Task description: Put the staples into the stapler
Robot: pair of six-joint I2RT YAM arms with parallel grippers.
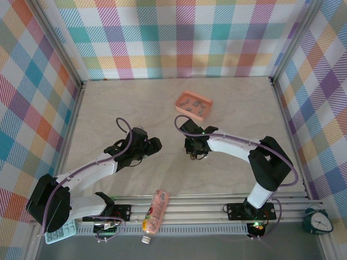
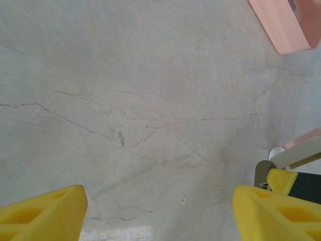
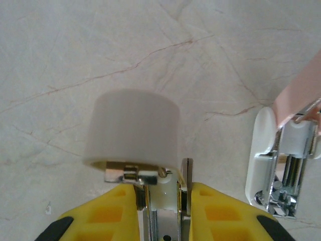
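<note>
Several staples [image 1: 193, 104] lie flat in the pink tray [image 1: 188, 112] toward the far side of the table [image 1: 135, 103]. They are probably light, slick, brittle strips, best pinched across the narrow width at mid-length, and their long axes look mixed but are too small to read. The left gripper [image 2: 160, 216] hangs wide open and empty, while the right gripper [image 3: 160, 193] is opening around the stapler [image 3: 133, 128]

Left end effector [image 2: 158, 213] wide, right [image 3: 160, 211] opening

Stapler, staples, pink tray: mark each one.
stapler [image 3: 133, 125], right wrist view, white rounded end.
staples [image 1: 194, 103], top external view, one grey strip.
pink tray [image 2: 286, 25], left wrist view, outer wall.
</note>
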